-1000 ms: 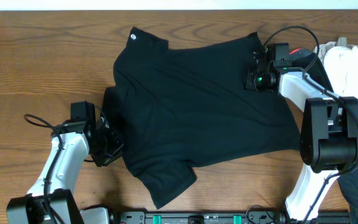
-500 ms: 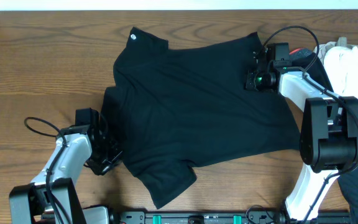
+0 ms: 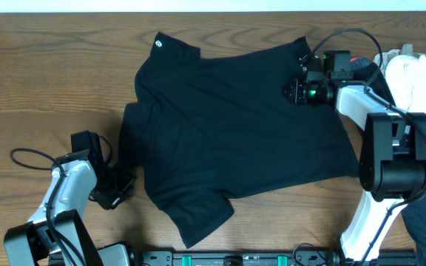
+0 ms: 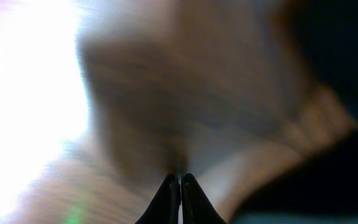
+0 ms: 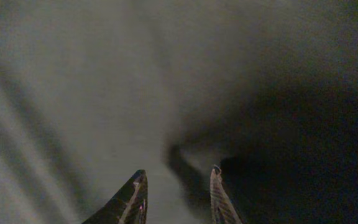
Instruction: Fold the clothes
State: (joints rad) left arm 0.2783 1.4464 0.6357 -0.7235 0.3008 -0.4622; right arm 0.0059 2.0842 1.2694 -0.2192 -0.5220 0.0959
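Left gripper (image 4: pixel 180 180) is pinched shut and empty over the wooden table (image 3: pixel 43 89), with the black T-shirt (image 3: pixel 235 125) just beside it. Right gripper (image 5: pixel 176 175) stands partly open and holds nothing; shirt fabric lies beneath its tips.

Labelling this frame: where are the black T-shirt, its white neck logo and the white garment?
black T-shirt (image 3: pixel 242 118), overhead view, middle of body
white neck logo (image 3: pixel 158 43), overhead view, on the mark
white garment (image 3: pixel 420 85), overhead view, bunched fabric

Brown wood-grain table (image 3: pixel 35 89), black rail (image 3: pixel 228 258) with green fittings along its near edge
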